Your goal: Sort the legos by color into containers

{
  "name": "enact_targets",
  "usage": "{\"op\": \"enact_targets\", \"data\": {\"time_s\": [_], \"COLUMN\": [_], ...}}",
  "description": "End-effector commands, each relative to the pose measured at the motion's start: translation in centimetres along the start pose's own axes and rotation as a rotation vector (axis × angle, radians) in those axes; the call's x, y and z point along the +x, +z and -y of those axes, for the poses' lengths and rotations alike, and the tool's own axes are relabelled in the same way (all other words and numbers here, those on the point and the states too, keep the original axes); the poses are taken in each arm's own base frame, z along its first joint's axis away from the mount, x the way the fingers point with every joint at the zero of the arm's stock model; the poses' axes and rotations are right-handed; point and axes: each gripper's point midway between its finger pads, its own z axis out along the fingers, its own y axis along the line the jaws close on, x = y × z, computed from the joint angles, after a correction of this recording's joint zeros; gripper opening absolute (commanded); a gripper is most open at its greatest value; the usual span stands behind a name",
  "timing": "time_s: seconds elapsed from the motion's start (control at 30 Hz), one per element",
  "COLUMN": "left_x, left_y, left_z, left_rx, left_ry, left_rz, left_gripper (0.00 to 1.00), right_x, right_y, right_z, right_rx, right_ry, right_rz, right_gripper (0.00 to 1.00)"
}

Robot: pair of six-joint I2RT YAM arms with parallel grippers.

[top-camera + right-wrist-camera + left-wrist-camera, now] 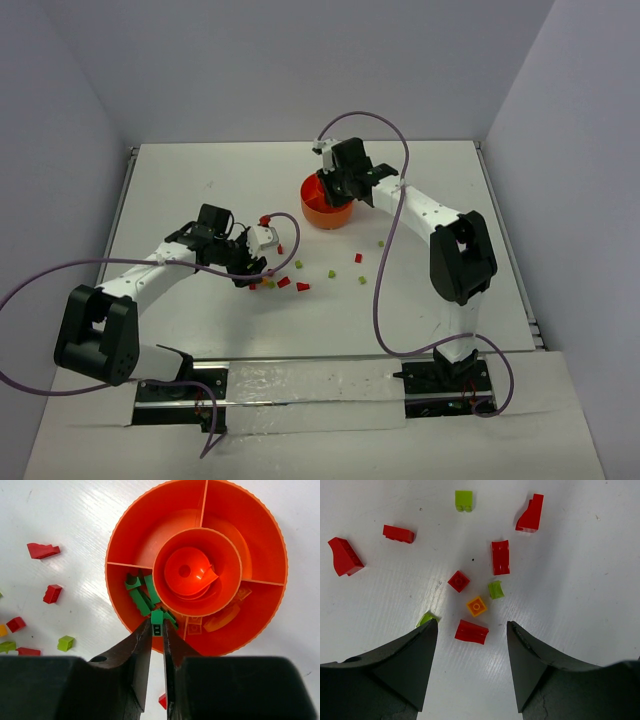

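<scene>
Over bowl [312, 212] toward bench [430, 180] far edge: right pincer [157, 630] clamped on green brick [157, 616], directly above compartment [117, 587] holding other greens [140, 601], near outer rim. Toward bench middle: left pincer [471, 624] apart, red brick [471, 631] between tips, long axis finger to finger.

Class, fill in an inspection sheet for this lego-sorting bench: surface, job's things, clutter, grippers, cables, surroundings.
Surface: white table, with loose bricks scattered mid-table.
Job's things: orange divided bowl holds green bricks in one compartment and orange pieces in the next. Red bricks, lime bricks and one orange brick lie loose.
Clutter: nothing seen.
Grippers: left gripper is open above a red brick. Right gripper is shut on a green brick over the bowl's edge.
Cables: purple cables loop from both arms.
Surroundings: plain pale walls.
</scene>
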Motion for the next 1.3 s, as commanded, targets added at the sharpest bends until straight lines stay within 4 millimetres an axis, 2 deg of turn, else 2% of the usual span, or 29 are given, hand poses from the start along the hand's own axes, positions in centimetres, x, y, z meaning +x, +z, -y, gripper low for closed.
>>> {"op": "enact_targets", "data": {"time_s": [0.0, 0.13, 0.23, 0.5, 0.67, 0.77, 0.87, 1.0, 1.27], "left_x": [-2.1, -2.0, -2.0, -2.6, -2.9, -2.0, -1.3, -0.9, 0.4], "left_y": [-0.3, -0.2, -0.2, -0.3, -0.5, -0.2, 0.0, 0.6, 2.3], "left_z": [-1.0, -0.9, -0.9, -1.0, -0.5, 0.0, 0.9, 1.0, 0.2], "left_rx": [-0.010, -0.008, -0.006, -0.003, 0.016, 0.044, 0.086, 0.094, 0.101], "left_ry": [0.048, 0.050, 0.051, 0.039, 0.050, 0.064, 0.107, 0.145, 0.208], "left_rz": [0.057, 0.056, 0.054, 0.072, 0.086, 0.067, 0.064, 0.070, 0.034], "left_gripper": [0.67, 0.67, 0.67, 0.67, 0.66, 0.66, 0.67, 0.68, 0.65], "right_x": [-3.4, -3.4, -3.4, -3.3, -3.9, -4.5, -4.6, -4.9, -4.9], "right_y": [-1.2, -1.1, -1.1, -1.1, -2.2, -3.2, -4.0, -4.8, -5.8], "right_z": [-0.2, -0.4, -0.5, -0.6, -1.3, -1.9, -2.1, -2.0, -0.5], "right_rx": [0.017, 0.011, 0.005, 0.007, -0.024, -0.052, -0.065, -0.066, -0.047], "right_ry": [-0.018, -0.025, -0.028, -0.028, -0.020, -0.015, -0.005, 0.004, 0.047], "right_rz": [0.087, 0.078, 0.078, 0.075, 0.093, 0.109, 0.111, 0.125, 0.131], "right_gripper": [0.23, 0.38, 0.44, 0.46, 0.46, 0.48, 0.57, 0.66, 0.70]}}
